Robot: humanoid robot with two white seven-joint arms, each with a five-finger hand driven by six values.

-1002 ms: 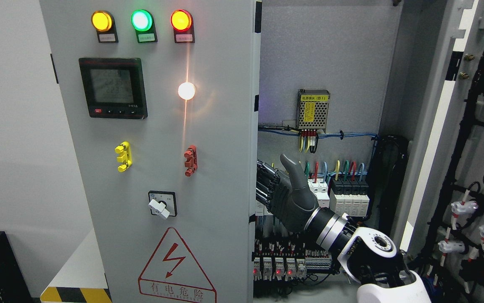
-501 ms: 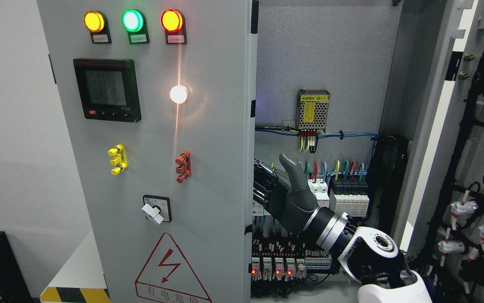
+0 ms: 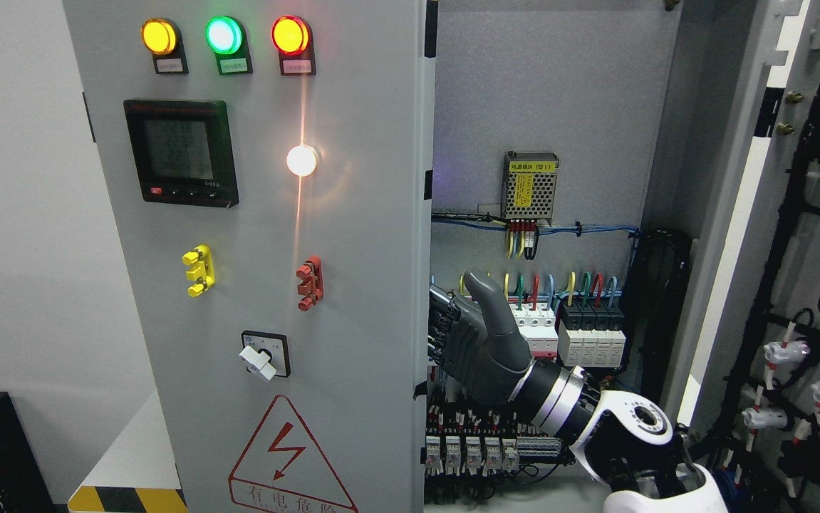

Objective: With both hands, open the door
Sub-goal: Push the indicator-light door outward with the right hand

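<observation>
Here the right hand (image 3: 477,342) is reaching in from the lower right, its dark fingers (image 3: 445,335) tucked behind the free edge of the left door (image 3: 353,285), thumb (image 3: 484,299) standing up clear of the metal. It is not gripping that edge, and the fingertips are passing behind the door, so how deep the hand goes is probably not something this view settles. The left door is standing nearly closed across the left half of the cabinet, carrying its lamps (image 3: 223,35), the meter (image 3: 180,151) and the rotary switch (image 3: 265,354); the right door (image 3: 780,214) is already swung wide, baring the wiring on its inner face. The left hand is not showing anywhere.

The risks are lying close by. The hand is working just in front of the breakers (image 3: 566,335) and the terminal rows (image 3: 481,442), so a slip off the thin edge could be sending the knuckles back into live gear or snagging the coloured wires (image 3: 559,285). A shallow reach is inviting exactly that slip once the door is resisting. Pulling with one hand alone may also be twisting the wrist as the door is swinging outward away from the forearm.
</observation>
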